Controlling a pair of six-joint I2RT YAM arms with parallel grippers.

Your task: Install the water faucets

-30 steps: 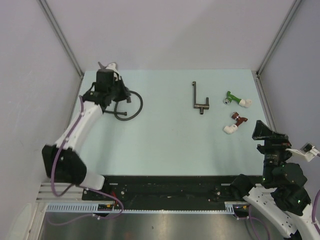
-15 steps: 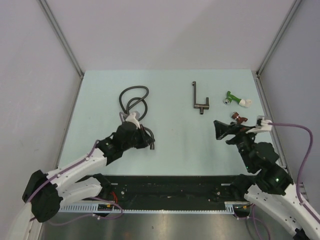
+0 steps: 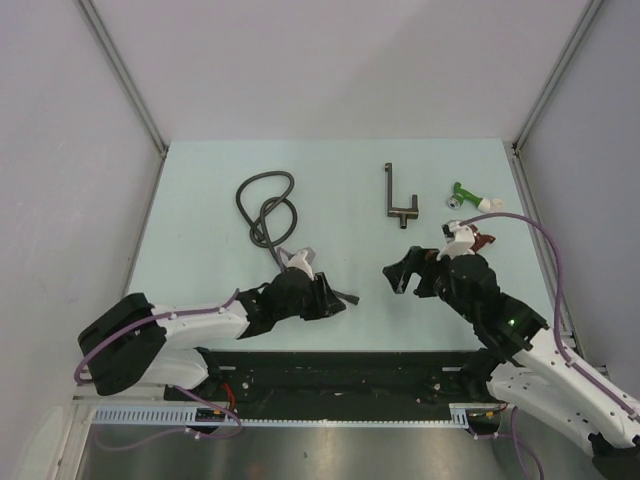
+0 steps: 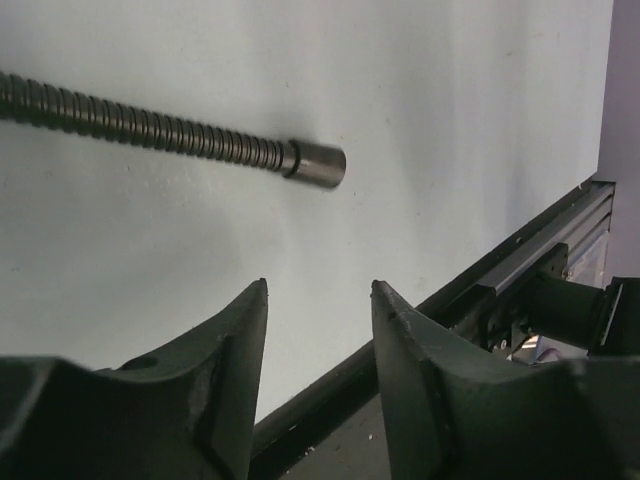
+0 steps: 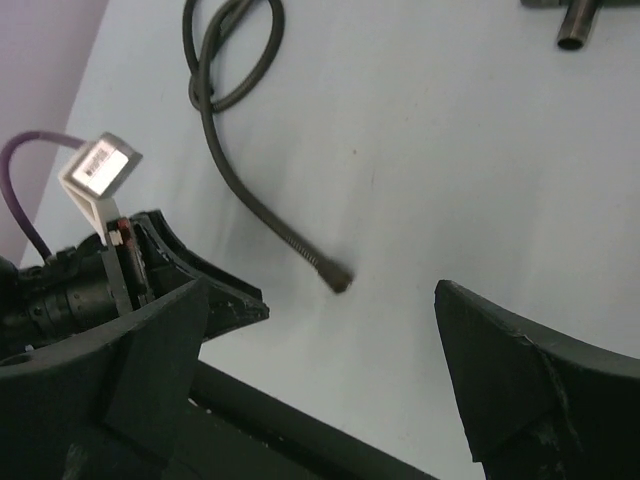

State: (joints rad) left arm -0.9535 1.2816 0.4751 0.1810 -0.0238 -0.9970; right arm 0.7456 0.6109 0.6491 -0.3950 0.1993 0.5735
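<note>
Both grippers stood open and empty over the near half of the pale green table (image 3: pixel 200 250). On the left gripper (image 3: pixel 335 300), low over the surface and pointing to the right, the two dark fingers (image 4: pixel 235 340) were a moderate gap apart with only bare table between them. Ahead of their tips, not touching them, lay the metal end cap (image 4: pixel 318 164) of the black flexible hose (image 3: pixel 264 213). From that cap the hose ran back toward the far left of the table, where the rest of it lay in loose loops.

The right gripper (image 3: pixel 400 272) faced left toward the other one with its jaws spread wide, and it held nothing either. In its wrist view the hose's end cap lay on the table between the two broad fingers (image 5: pixel 150 350), clear of both.

The faucet (image 3: pixel 389 190) lay flat in the far middle of the table, well beyond both grippers, its long thin arm pointing away and its short T-shaped body nearest the arms. To its right lay a green fitting (image 3: pixel 468 196), with a dark-red fitting (image 3: pixel 482 239) nearer, partly hidden behind the right wrist.
</note>
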